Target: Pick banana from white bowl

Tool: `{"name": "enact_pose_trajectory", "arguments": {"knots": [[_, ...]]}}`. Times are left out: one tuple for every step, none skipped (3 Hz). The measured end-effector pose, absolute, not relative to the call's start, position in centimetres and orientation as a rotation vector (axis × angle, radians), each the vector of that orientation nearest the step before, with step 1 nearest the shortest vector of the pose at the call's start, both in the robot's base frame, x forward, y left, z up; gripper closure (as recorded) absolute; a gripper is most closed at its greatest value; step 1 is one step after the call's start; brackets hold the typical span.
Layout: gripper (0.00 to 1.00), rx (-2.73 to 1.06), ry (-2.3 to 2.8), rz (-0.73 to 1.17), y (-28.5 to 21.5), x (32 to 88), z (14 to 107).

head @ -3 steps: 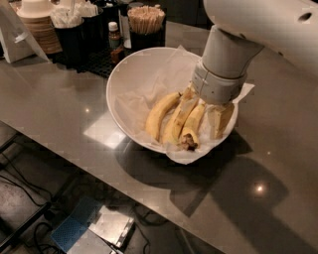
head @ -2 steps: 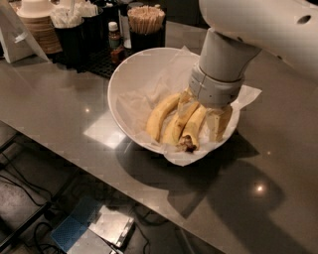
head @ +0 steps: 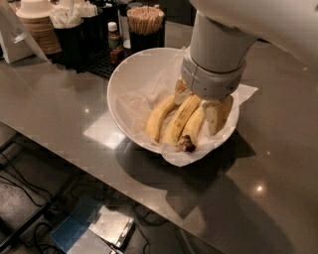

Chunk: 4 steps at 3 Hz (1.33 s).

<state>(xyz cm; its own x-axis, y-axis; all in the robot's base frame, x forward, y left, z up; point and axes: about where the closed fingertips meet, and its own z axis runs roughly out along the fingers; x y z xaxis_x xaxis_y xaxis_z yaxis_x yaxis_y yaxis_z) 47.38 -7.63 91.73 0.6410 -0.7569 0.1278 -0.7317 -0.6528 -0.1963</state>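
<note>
**Gripper down in the bowl, jaws astride the bananas**

Nearest, under the table edge, a flat grey box point(head: 110, 225) and dark cables point(head: 22, 198) lie on the floor. Above them the grey table point(head: 278, 163) is smooth and glossy, with small glints of light.

On it stands the white bowl point(head: 115, 106), deep, round and shiny, lined with crinkled white paper point(head: 134, 106) that spills over its near and right rim. Three yellow bananas lie side by side in the lining. The banana point(head: 180, 121), long and thick, is the middle one. A curved, smoother banana point(head: 158, 119) lies on its left. On its right is a slimmer banana point(head: 198, 126), and a mushy brown end point(head: 187, 144) shows at the near ends.

The gripper point(head: 198, 115) is down inside the bowl at the bananas' far ends. Its pale fingers point(head: 218, 113) are spread, one on each side of the fruit. Compared with a second ago, the rounded white wrist point(head: 214, 54) has shifted slightly left over the bowl, while the bowl and bananas lie as they did.

Behind are black holders with wooden stirrers point(head: 145, 15), a small brown bottle point(head: 115, 37) and stacked paper cups point(head: 39, 32).
</note>
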Motion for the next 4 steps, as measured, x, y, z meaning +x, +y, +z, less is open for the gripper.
{"name": "enact_pose_trajectory", "arguments": {"knots": [[0.36,-2.736,1.226,-0.363,-6.9,47.8,93.1],[0.36,-2.753,1.203,-0.344,-5.9,48.6,92.8],[0.36,-2.783,1.191,-0.292,-5.2,49.3,91.5],[0.36,-2.813,1.198,-0.218,-5.1,49.2,89.6]]}}
